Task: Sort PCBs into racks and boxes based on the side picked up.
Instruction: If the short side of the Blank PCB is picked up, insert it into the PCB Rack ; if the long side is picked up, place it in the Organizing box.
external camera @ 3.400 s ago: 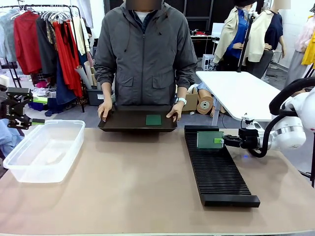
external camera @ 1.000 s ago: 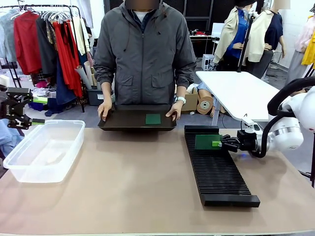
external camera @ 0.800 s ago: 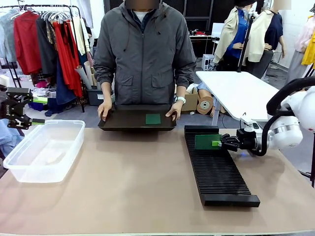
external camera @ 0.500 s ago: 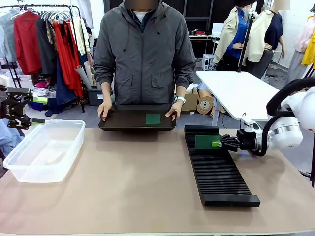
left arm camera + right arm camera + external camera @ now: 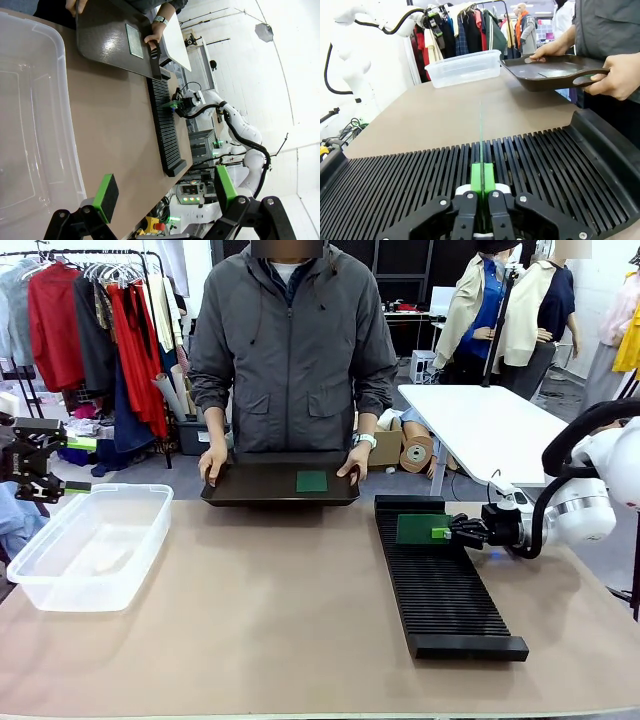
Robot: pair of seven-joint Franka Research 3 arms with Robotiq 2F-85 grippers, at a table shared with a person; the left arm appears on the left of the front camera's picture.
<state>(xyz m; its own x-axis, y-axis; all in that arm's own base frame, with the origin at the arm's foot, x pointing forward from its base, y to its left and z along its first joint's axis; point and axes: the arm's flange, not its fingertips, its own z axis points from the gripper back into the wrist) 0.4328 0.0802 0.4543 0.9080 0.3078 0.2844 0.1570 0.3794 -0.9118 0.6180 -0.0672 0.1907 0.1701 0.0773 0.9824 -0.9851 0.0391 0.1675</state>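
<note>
right fingers pinch a pcb on edge so it fits a far rack slot; left fingers spread, empty.

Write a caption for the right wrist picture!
Right pincer holds a green PCB edge-on, lined up with a slot of the black rack.
</note>
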